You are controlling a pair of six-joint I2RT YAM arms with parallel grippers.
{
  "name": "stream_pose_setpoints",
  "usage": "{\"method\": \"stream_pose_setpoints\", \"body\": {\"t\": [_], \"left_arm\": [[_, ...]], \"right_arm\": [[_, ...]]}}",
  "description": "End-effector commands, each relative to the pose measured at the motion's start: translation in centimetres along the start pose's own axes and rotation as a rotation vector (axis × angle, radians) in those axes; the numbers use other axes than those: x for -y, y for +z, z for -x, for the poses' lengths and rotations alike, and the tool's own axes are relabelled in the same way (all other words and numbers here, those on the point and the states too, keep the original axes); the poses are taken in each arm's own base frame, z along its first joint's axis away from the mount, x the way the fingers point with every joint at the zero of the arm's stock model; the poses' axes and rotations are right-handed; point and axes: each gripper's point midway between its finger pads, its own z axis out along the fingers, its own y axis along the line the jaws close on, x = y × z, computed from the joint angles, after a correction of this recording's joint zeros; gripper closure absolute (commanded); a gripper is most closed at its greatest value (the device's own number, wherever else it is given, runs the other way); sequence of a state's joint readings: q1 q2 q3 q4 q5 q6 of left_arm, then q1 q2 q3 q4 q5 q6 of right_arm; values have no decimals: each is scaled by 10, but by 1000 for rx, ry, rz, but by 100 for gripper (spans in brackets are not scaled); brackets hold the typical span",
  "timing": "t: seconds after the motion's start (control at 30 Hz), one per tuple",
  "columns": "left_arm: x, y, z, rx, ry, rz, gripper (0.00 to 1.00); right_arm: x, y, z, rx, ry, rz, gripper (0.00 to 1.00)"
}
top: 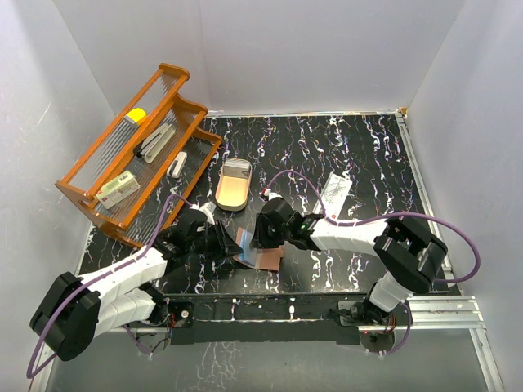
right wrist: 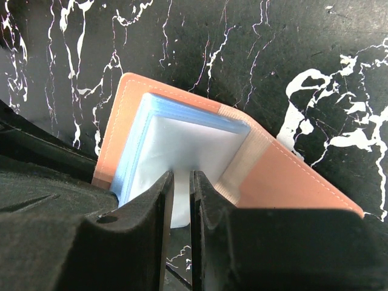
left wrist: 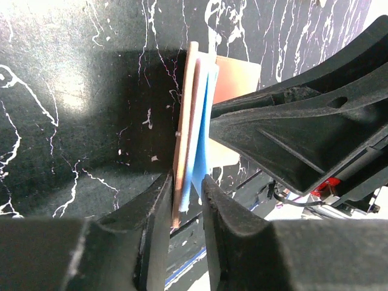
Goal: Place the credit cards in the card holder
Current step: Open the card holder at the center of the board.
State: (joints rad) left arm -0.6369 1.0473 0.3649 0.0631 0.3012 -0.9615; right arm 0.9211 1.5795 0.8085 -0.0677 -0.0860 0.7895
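The reddish-brown card holder lies open at the table's near middle, between both arms. My left gripper is slightly open around its left edge, with one flap and the bluish clear sleeves between its fingers. In the right wrist view the holder shows bluish clear sleeves against its left flap. My right gripper is nearly closed, its tips over those sleeves with nothing between them. A white credit card lies alone further back and to the right.
A tan oval tray stands just behind the holder. An orange wire rack with a cream box and other items fills the back left. White walls enclose the black marbled table.
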Motion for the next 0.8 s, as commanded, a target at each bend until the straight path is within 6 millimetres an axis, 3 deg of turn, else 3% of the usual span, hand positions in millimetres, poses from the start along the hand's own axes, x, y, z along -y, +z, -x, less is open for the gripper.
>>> {"method": "stream_pose_setpoints", "body": {"t": [0.0, 0.13, 0.33, 0.6, 0.77], "left_arm": [[17, -5, 5, 5, 14, -53, 69], [19, -2, 2, -7, 12, -76, 61], [15, 3, 0, -29, 11, -69, 61], [18, 2, -1, -27, 11, -95, 79], [21, 1, -1, -20, 11, -114, 100]], "right_arm": [[-15, 1, 14, 48, -5, 46, 85], [-5, 5, 9, 48, -4, 19, 85], [0, 7, 5, 37, -8, 8, 85], [16, 3, 0, 66, 0, -32, 86], [22, 6, -8, 46, 9, -37, 87]]}}
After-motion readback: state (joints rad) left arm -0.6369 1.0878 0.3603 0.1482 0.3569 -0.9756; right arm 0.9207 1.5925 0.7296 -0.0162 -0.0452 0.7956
